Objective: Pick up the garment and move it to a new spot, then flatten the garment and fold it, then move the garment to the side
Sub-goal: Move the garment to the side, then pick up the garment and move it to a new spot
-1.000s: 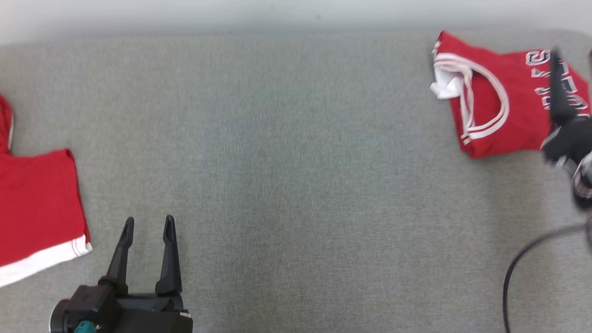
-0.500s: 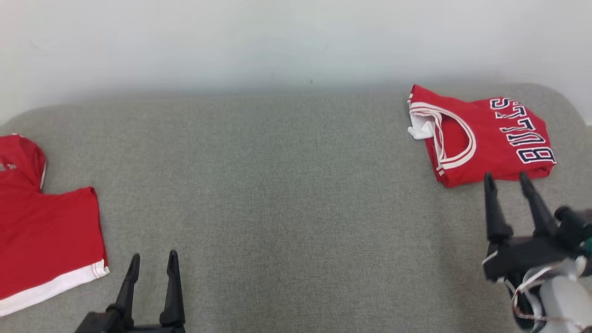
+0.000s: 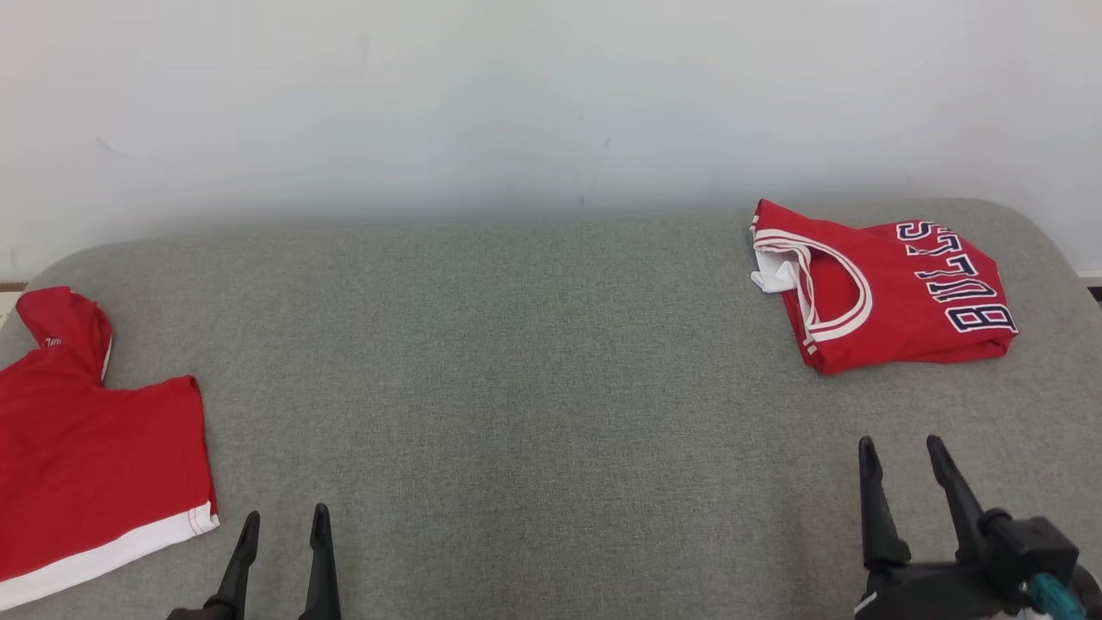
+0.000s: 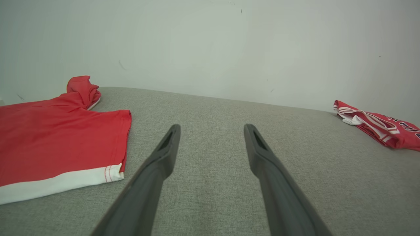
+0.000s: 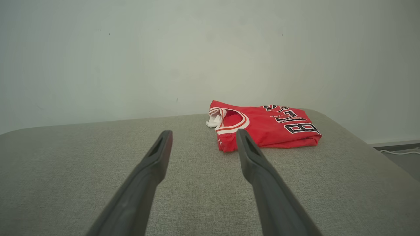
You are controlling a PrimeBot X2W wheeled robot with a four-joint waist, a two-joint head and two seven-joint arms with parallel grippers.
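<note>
Where it lies, jersey (image 3: 895, 297) spans left-right.

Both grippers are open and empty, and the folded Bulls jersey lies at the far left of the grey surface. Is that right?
Not quite. The jersey lies at the far right of the grey surface, as the head view shows. The left gripper and right gripper are indeed open and empty.

Grey cushion (image 3: 551, 387): folded red jersey (image 3: 895, 293) right, red garment (image 3: 95, 465) left.
</note>
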